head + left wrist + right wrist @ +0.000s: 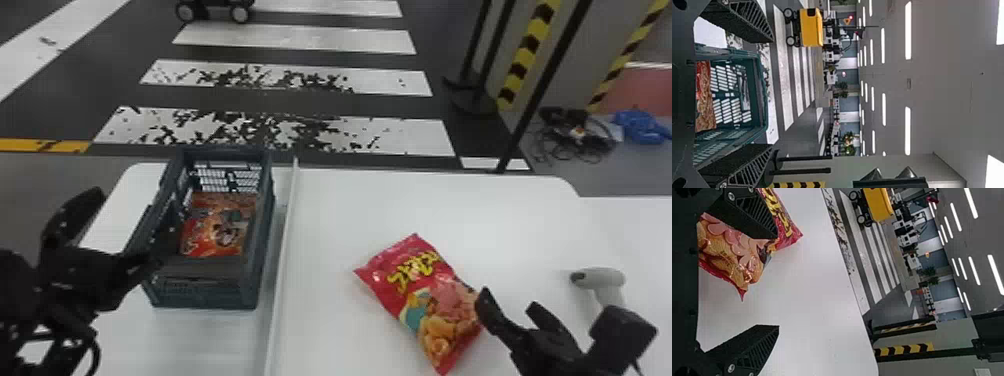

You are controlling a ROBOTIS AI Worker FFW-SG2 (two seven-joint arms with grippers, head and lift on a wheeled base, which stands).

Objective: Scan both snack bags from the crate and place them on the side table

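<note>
Red and pink foil is wrapping the nearer snack bag (430,300), which is lying face up and slanting on the white worktop (340,210), just to the left of your right gripper (510,300). Its yellow lettering is facing up at the end farther from you, and pictured orange snacks are covering the nearer end. You're holding nothing with that hand: its fingers are standing apart, and in the right wrist view one of them is crossing over part of the bag. Whether it is touching the foil, you cannot tell.

Beyond those fingers and to their right, the pale grey scanner (597,277) is lying on the worktop, its handle partly hidden behind your right arm.

Over on your other side, the left gripper (127,227) is hovering at the left side of the dark crate (265,240), near its closer corner. You're keeping those fingers spread and empty too, and the left wrist view is showing the crate between them. To their right, the orange-red snack bag (217,232) is resting inside the crate. Farther right, a raised white strip (285,225) is running between the crate and the nearer bag.

Well out past both pairs of fingers, a yellow wheeled cart (811,27) is standing on the striped floor (280,105).
</note>
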